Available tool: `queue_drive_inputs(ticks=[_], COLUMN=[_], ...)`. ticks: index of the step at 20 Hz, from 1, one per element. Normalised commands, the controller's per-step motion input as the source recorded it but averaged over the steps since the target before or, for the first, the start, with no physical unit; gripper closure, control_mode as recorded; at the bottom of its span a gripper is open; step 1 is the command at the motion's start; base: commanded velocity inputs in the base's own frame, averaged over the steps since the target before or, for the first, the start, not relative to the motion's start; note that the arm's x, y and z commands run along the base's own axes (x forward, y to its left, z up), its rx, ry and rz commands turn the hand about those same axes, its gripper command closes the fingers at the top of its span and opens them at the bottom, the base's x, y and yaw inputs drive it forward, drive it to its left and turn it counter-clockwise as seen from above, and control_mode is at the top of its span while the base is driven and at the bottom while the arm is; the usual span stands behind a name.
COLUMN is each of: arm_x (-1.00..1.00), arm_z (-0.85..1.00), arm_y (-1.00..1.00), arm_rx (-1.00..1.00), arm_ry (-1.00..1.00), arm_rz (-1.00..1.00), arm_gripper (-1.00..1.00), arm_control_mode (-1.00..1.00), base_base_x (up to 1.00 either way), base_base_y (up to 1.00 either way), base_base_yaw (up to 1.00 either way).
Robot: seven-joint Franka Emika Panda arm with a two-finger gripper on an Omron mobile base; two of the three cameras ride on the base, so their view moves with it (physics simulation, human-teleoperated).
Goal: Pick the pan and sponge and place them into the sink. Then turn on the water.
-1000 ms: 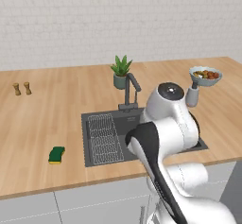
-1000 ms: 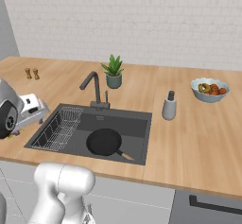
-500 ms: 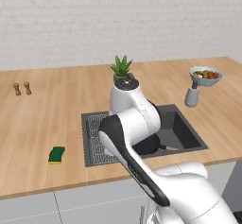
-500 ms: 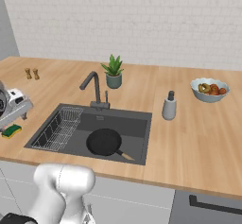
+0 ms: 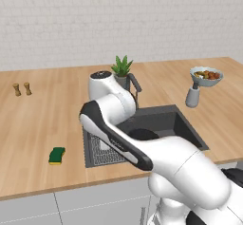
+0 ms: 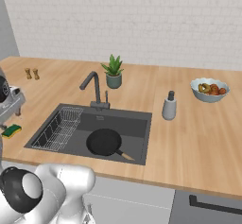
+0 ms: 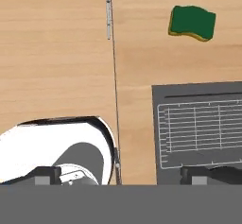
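The black pan point(image 6: 105, 142) lies flat in the dark grey sink point(image 6: 124, 122), right of the wire rack point(image 6: 59, 128), its handle pointing to the front right. On the wooden counter left of the sink rests the green and yellow sponge point(image 5: 57, 155) point(image 6: 11, 130) point(image 7: 192, 22). My gripper point(image 7: 120, 176) is open with nothing between its fingertips. It hangs above the counter at the sink's left edge, its hand point(image 6: 10, 105) over the sponge's side. In the hand view the sponge is ahead and to the right. The faucet point(image 6: 92, 89) stands behind the basin; no water runs.
A potted plant point(image 6: 113, 72) stands behind the faucet. A grey soap dispenser point(image 6: 169, 107) and a pale bowl of food point(image 6: 209, 89) are right of the sink. Two small shakers point(image 5: 22, 89) stand far left. My arm point(image 5: 111, 124) crosses over the sink's left half.
My arm has swung left, from over the sink's right side to over the rack and counter near the sponge. The pan and sponge have not moved.
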Motion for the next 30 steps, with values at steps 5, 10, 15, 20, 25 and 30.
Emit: queue_drive_inputs(ticks=[5, 10, 15, 20, 25, 30], arm_x=[0.19, 0.19, 0.16, 0.17, 0.03, 0.04], arm_z=[-0.54, -0.43, -0.07, 0.00, -0.03, -0.16], arm_y=[0.25, 0.25, 0.32, 0.41, 0.21, 0.38], arm_rx=[0.00, 0.00, 0.00, -0.08, -0.02, -0.01], arm_ry=[-0.19, -0.10, 0.12, 0.24, 0.01, -0.08], arm_rz=[0.39, 0.46, 0.48, 0.35, 0.25, 0.13], arm_gripper=[-1.00, -1.00, -1.00, -1.00, -1.00, -1.00], arm_control_mode=[-1.00, -1.00, -1.00, -1.00, -1.00, -1.00], base_base_x=[0.00, 0.00, 0.00, 0.00, 0.00, 0.00], base_base_y=[0.00, 0.00, 0.00, 0.00, 0.00, 0.00], base_base_yaw=[0.00, 0.00, 0.00, 0.00, 0.00, 0.00])
